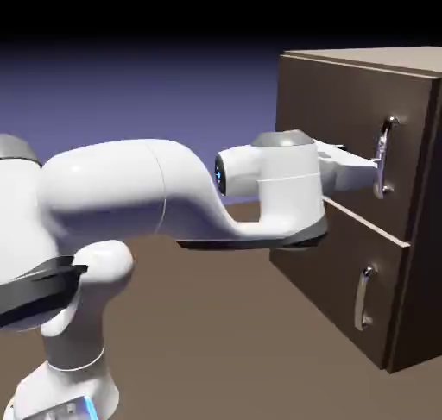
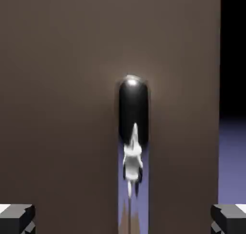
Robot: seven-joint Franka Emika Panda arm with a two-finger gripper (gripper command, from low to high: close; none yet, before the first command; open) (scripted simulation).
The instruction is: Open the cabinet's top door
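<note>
I have the fingers spread apart, level with the top door's silver handle on the cabinet at the exterior view's right. In the hand view the handle sits centred between both fingertips.

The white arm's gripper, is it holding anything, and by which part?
Nothing is held. The gripper is open, its fingertips wide apart either side of the top door's curved silver handle.

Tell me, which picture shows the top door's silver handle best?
The hand view. The handle sits large in the middle, seen head-on against the top door, between the open gripper tips. In the exterior view the handle is small, seen from the side, with the gripper reaching it.
</note>
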